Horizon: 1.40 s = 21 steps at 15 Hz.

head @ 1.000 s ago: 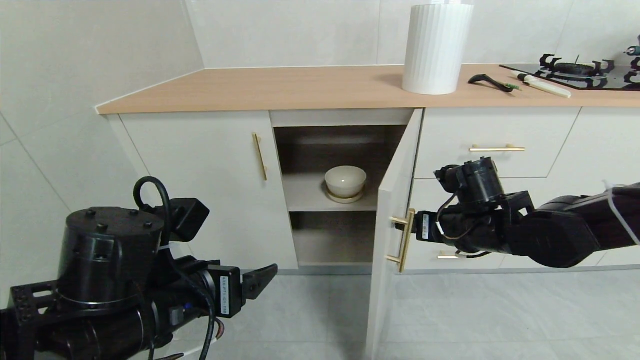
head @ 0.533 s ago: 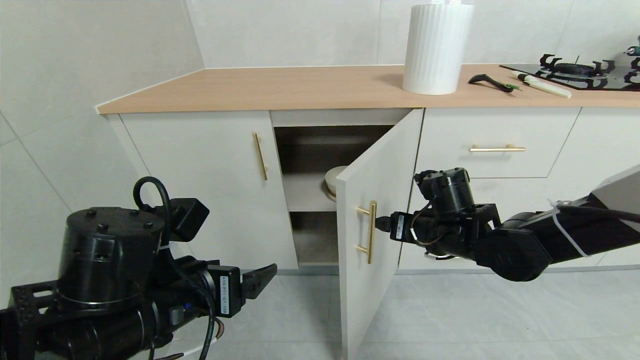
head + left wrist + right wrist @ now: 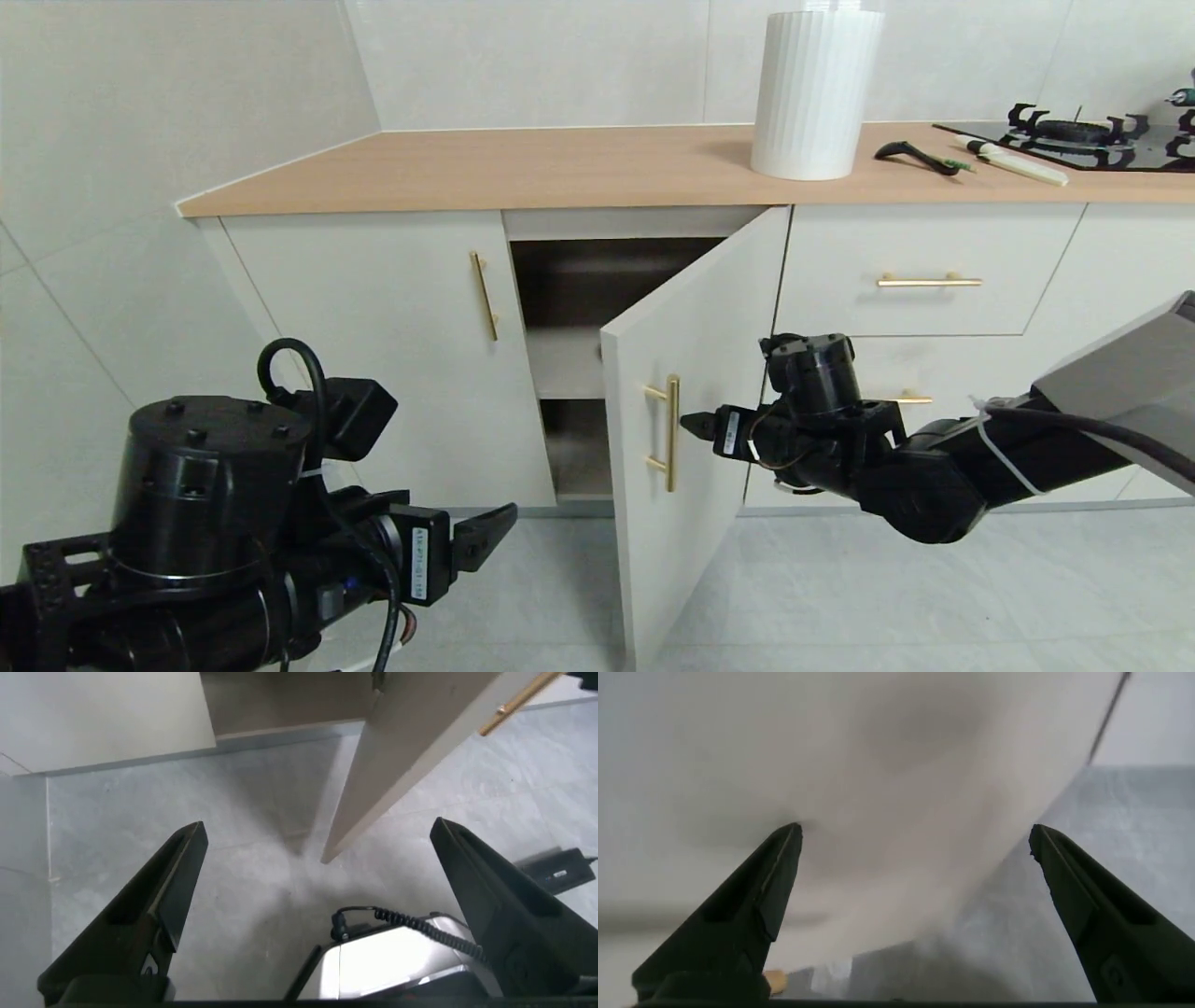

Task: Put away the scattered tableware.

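Jaws spread on both arms; head view shows right pair [image 3: 693, 427] beside door handle [image 3: 670, 434].

the cabinet door [image 3: 695, 355] is plain off-white, with a brass-gold bar handle [image 3: 668, 434]. the same gold shows on the neighbouring handle [image 3: 484, 295] and on the drawer handle [image 3: 929, 280]. the cabinet interior [image 3: 597, 271] is a shadowed grey-brown. the countertop [image 3: 523, 168] is light wood with a fine grain. on it, the tall container [image 3: 814, 89] is white with vertical ribbing, the utensil [image 3: 910, 151] is black, and the long tool [image 3: 1013, 161] is cream. the hob [image 3: 1083, 140] is glossy black. the wall tiles [image 3: 187, 112] are pale grey-white, and the floor [image 3: 934, 597] is light grey, faintly mottled. the left gripper [image 3: 490, 534] and right gripper [image 3: 698, 427] are black, each with a white label.
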### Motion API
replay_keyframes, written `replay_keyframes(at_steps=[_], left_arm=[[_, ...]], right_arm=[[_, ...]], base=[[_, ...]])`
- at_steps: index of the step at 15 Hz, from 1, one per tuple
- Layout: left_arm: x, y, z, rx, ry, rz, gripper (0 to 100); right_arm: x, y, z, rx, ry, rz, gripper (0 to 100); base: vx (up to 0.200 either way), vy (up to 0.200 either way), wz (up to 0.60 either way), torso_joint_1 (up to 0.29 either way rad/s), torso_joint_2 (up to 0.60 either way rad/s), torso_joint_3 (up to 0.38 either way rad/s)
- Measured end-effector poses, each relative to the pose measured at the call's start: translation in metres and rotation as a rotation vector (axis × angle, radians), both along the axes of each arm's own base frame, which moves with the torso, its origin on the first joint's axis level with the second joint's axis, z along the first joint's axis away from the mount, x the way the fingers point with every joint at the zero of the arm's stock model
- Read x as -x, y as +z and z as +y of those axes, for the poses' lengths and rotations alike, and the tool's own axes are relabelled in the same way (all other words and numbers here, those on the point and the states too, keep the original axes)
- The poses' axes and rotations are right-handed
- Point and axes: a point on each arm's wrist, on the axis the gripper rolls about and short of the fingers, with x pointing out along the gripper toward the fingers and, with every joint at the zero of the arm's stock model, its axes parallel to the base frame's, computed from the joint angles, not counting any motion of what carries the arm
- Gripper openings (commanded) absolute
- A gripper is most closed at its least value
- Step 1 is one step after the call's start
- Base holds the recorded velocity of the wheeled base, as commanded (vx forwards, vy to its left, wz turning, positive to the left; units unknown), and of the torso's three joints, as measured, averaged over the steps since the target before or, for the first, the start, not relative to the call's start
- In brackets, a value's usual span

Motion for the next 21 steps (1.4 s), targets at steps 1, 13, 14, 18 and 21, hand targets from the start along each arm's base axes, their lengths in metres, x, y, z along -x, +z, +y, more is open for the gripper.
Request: replay_keyframes(at_steps=[1,13,14,18,21], left_arm=[[0.000,0.000,0.000,0.001,0.003,-0.003,100],[0.005,0.008,0.006,-0.021,0.035,-0.054,100],[0.005,0.008,0.006,-0.021,0.035,-0.054,100],[0.005,0.008,0.006,-0.019,0.034,-0.055,100],[0.005,0.007,0.006,-0.021,0.034,-0.052,100]], right_arm=[[-0.003,-0.001,0.002,-0.025,-0.014,-0.021,100],[-0.053,-0.015,0.029,-0.179,-0.299,-0.103,100],[-0.057,-0.015,0.027,-0.188,-0.312,-0.106,100],[-0.076,-0.017,0.015,-0.186,-0.407,-0.141,100],[-0.093,-0.019,0.006,-0.181,-0.484,-0.173,100]], base=[[0.200,0.000,0.00,0.002,0.00,-0.007],[0.050,0.000,0.00,0.001,0.00,0.001],[0.000,0.000,0.00,0.000,0.00,0.000],[0.000,0.000,0.00,0.000,0.00,0.000],[0.000,0.000,0.00,0.000,0.00,0.000]])
